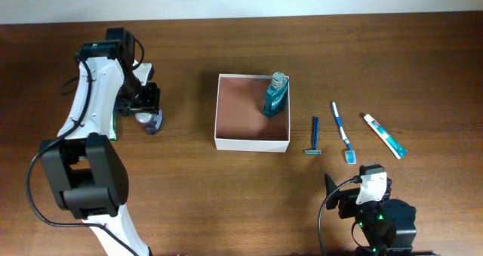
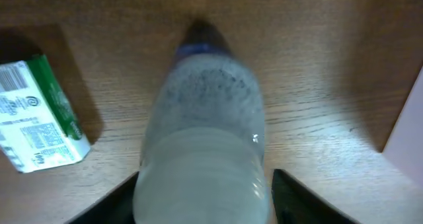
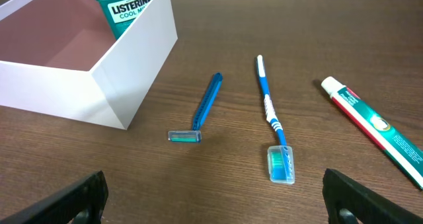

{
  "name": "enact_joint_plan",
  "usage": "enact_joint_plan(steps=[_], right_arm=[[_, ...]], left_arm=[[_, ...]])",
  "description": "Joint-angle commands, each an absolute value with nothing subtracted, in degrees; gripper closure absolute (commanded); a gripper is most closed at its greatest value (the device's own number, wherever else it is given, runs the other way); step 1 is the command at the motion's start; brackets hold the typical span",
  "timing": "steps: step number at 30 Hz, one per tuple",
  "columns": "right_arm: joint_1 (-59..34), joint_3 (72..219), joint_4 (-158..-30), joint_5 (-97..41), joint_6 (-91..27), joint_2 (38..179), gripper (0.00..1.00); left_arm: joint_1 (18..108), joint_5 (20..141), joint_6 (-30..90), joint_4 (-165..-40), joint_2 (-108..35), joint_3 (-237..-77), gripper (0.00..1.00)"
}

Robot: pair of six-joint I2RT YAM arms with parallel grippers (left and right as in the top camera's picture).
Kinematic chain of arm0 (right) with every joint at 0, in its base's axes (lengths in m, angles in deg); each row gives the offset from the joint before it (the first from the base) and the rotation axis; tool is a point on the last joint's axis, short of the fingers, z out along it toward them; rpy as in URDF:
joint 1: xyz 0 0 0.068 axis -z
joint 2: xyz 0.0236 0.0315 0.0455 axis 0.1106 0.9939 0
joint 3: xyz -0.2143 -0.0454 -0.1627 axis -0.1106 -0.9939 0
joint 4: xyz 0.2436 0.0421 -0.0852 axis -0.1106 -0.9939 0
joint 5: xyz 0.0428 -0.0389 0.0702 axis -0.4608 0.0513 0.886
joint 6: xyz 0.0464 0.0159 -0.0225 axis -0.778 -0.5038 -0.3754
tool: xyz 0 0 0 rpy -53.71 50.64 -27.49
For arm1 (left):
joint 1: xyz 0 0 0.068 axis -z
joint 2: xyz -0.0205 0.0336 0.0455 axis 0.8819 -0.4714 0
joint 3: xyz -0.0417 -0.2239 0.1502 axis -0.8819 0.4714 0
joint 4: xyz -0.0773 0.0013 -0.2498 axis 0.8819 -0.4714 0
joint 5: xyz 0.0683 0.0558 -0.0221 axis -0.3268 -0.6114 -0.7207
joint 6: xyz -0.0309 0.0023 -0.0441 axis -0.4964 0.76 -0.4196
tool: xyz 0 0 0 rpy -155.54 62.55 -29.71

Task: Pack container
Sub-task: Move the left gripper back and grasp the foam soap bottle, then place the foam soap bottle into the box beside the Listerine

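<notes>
The square, white cardboard container (image 1: 253,144), matte pinkish-brown inside, sat on the wood-grain table (image 1: 226,203). Well to its left, the left jaws were closing on a frosted, rounded bottle (image 2: 205,131); the right jaws gaped wide off its right corner.

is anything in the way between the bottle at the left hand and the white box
Nothing visible does. Only bare tabletop lies between the clear bottle at the left hand and the left wall of the container. The mouthwash inside stands in its far right corner, away from that side.
</notes>
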State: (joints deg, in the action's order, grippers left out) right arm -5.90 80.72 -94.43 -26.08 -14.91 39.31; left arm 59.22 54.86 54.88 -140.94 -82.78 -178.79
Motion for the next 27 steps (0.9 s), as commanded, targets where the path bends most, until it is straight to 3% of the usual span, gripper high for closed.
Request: enact_joint_plan(steps=[1, 9, 17, 22, 27], right_arm=[[-5.6, 80.4, -94.5, -25.6, -15.4, 38.9, 0.01], [-5.6, 80.4, -94.5, -25.6, -15.4, 38.9, 0.01], [-5.6, 80.4, -94.5, -25.6, -15.4, 38.9, 0.01], [-5.6, 80.4, -94.5, -25.6, -15.4, 38.9, 0.01], [-5.6, 80.4, -94.5, -25.6, -15.4, 38.9, 0.01]], left_arm=[[59.2, 56.4, 55.7, -140.4, -82.4, -178.4, 0.54], [59.2, 56.0, 55.7, -141.4, -82.2, -178.7, 0.78], [60.2, 56.7, 53.2, -149.9, -78.1, -191.3, 0.82], [66.2, 58.4, 49.8, -154.8, -72.6, -204.3, 0.86], [75.5, 58.8, 44.3, -152.2, -69.8, -205.2, 0.87]])
